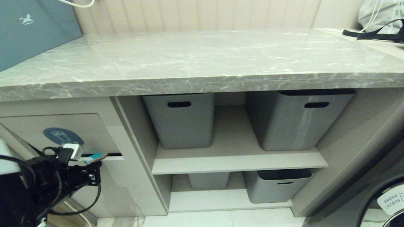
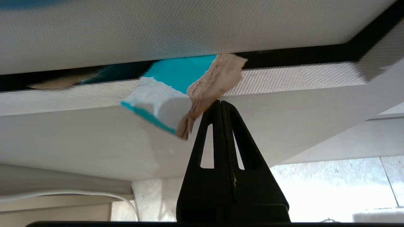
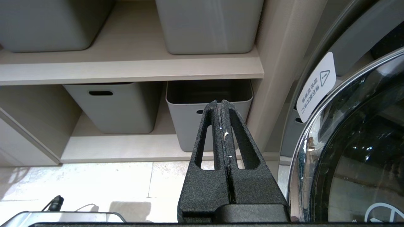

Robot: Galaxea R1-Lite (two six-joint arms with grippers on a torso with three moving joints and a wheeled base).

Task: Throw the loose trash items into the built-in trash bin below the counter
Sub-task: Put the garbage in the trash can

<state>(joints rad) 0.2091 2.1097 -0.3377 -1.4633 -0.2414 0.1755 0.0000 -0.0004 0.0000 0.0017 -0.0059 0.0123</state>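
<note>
The left gripper [image 2: 220, 102], fingers shut on nothing, touches the edge of the cardboard scrap [image 2: 186, 91], which is partway into the flap [image 1: 53, 130] slot directly ahead

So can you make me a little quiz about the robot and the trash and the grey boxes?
1. True or false: the left gripper is touching a teal and brown cardboard scrap at the slot under the bin flap.
2. How many grey tubs can you see on the shelves in the head view? A) two B) four C) six
3. Fill in the blank: the sticker on the bin flap is ____ in colour.

Key: 1 true. 2 B: two on the upper shelf, two on the lower one. 3 blue.
</note>
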